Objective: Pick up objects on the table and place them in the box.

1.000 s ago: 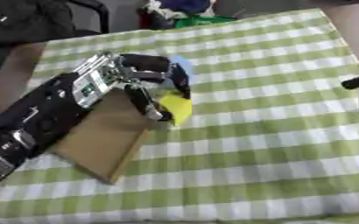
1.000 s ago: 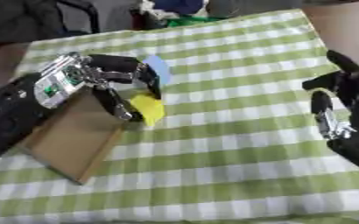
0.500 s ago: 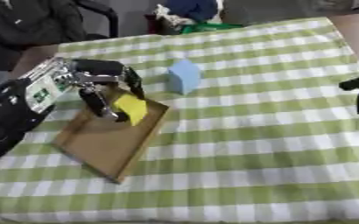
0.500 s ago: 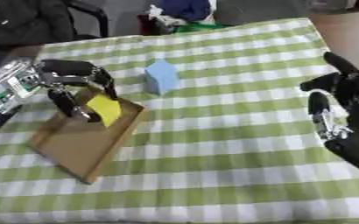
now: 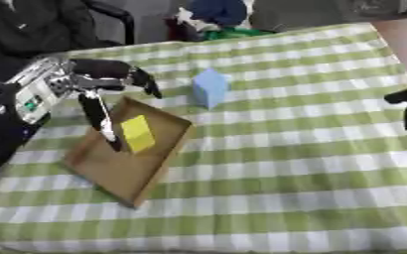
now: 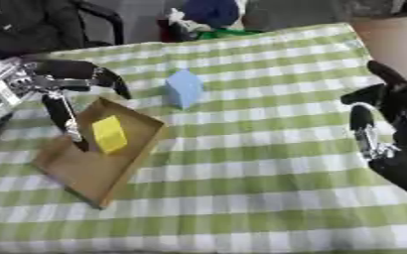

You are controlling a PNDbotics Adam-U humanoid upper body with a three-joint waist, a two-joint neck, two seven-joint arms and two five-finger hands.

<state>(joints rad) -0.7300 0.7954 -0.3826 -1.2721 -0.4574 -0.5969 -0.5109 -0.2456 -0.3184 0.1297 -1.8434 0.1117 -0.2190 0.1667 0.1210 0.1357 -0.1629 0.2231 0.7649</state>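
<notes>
Green-checked tablecloth [image 5: 285,149]. Shallow brown cardboard box [image 5: 111,168] contains yellow block [image 5: 138,133]. Left hand [image 5: 94,84] spread, empty, above it; should lift clear before approaching pale blue block [image 5: 210,87]. Right hand [image 6: 389,129] relaxed, empty.

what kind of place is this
Probably an indoor test room: a table with a green checked cloth, a shallow cardboard box, foam-like yellow block and blue block, and chairs with clothes behind.

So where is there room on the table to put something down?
The checked cloth is bare between the box and the right hand, and along the near edge. It is crowded by the box: the left hand, yellow block and blue block sit close.
</notes>
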